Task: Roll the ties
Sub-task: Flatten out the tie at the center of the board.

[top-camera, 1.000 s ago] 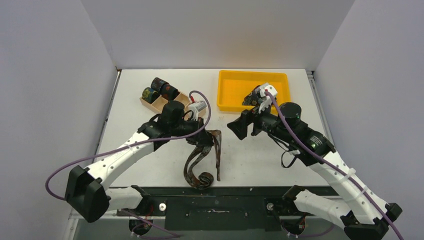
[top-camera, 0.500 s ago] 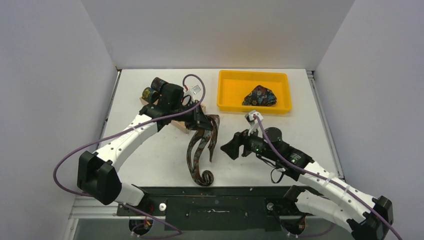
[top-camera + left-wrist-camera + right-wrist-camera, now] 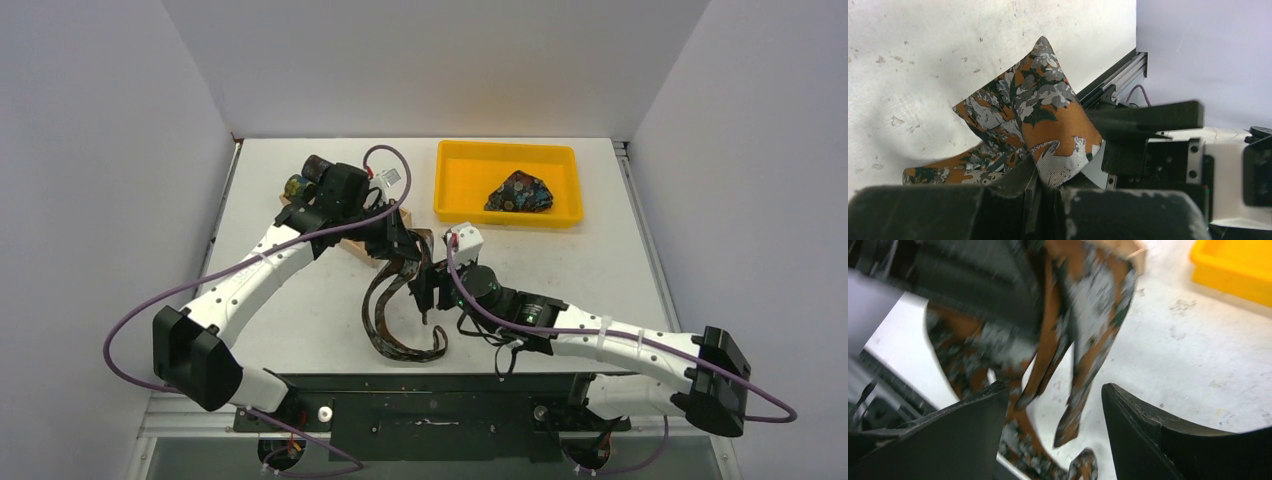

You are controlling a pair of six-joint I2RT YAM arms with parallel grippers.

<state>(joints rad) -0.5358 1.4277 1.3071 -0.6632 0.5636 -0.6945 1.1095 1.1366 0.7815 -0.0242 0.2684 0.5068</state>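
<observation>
The long orange-brown tie with grey and green leaf shapes hangs in loops over the front middle of the white table. Its low end curls on the table near the front edge. From above, the left fingers are at the top of the loops, but their grip is hard to see. The left wrist view shows it: these fingers are pressed tight together on a fold of the tie. The right fingers are just beside the hanging strips. Only the blurry right wrist view shows these fingers wide apart and holding nothing, with the tie hanging before the gap. The top view alone shows a blue flowery tie bunched in the yellow plastic tray.
</observation>
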